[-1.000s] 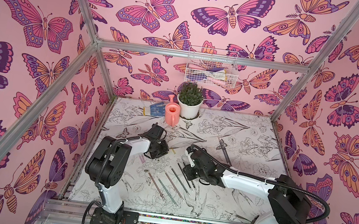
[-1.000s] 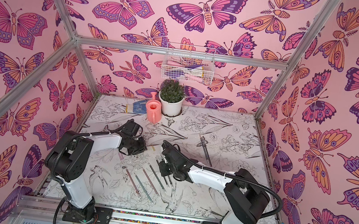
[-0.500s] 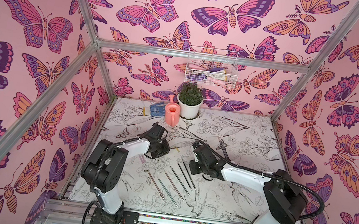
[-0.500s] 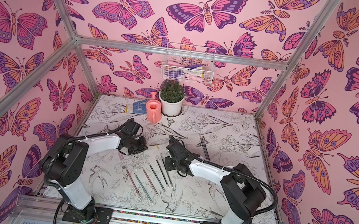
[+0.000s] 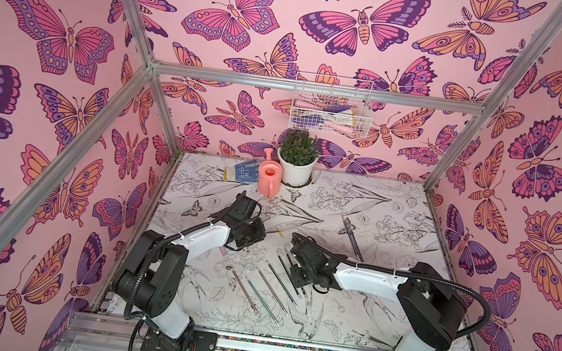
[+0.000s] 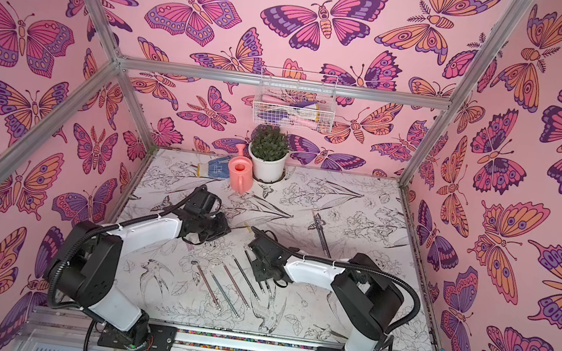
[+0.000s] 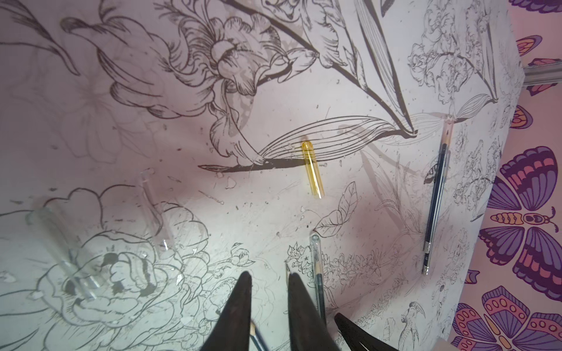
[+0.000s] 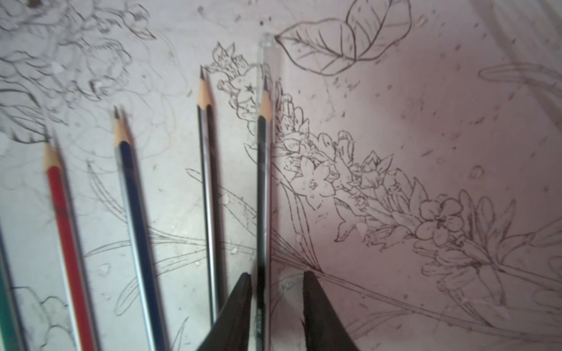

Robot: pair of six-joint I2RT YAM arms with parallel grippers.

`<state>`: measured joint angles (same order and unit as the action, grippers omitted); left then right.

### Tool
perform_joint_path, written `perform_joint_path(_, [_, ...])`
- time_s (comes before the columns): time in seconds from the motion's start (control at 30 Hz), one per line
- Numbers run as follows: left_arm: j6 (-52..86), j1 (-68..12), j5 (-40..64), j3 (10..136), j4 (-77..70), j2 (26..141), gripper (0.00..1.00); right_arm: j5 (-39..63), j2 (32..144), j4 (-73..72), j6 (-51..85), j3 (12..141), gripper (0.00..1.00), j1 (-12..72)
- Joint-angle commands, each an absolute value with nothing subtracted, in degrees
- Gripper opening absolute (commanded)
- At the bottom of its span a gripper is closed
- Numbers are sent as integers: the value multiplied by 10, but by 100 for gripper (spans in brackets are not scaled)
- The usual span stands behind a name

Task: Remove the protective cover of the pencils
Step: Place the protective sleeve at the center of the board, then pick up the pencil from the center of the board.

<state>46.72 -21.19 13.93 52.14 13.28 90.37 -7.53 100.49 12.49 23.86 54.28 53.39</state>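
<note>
Lying side by side on the counter [image 5: 397, 220], the pencils [image 5: 273, 291] make a slanted row; in the right wrist view a red pencil [image 8: 65, 218], a dark blue pencil [image 8: 137, 218] and a black pencil [image 8: 209, 197] show bare sharpened points; at the right arm's end of the row a dark pencil [image 8: 262, 182] wears a clear cover [image 8: 267, 45] over its point; the right pincer [image 8: 276, 275] straddles this pencil, its fingers spread wider than the shaft, which sits close beside one finger with a gap at the other; over the pointed ends of the row the left pincer [image 7: 269, 276] hovers, its fingers a narrow gap apart with nothing seen pinched between them; a yellow cover [image 7: 312, 168] lies loose just past the row; loose clear covers [image 7: 155, 212] lie apart from the row, blurred in the left wrist view; two more pencils [image 5: 351, 236] lie together well beyond the row, toward the right wall; farthest from the row, a pink watering can [image 5: 268, 180], a blue glove [image 5: 243, 174] and a potted plant [image 5: 296, 171] stand at the back wall, under a wire basket [image 5: 366, 113].
</note>
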Motion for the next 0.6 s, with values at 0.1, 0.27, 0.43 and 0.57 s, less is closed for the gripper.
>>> perform_joint_path(0.1, [467,-214,135,497,120,870,26,-90,1040,163,232,574,26,543])
perform_joint_path(0.27, [467,-214,134,487,113,851,27,-88,1038,163,232,576,16,544])
perform_joint_path(0.43, [466,-216,146,476,91,839,28,-88,1019,159,234,571,13,544])
perform_joint_path(0.57, [463,-222,158,469,71,832,29,-89,994,160,234,572,10,544])
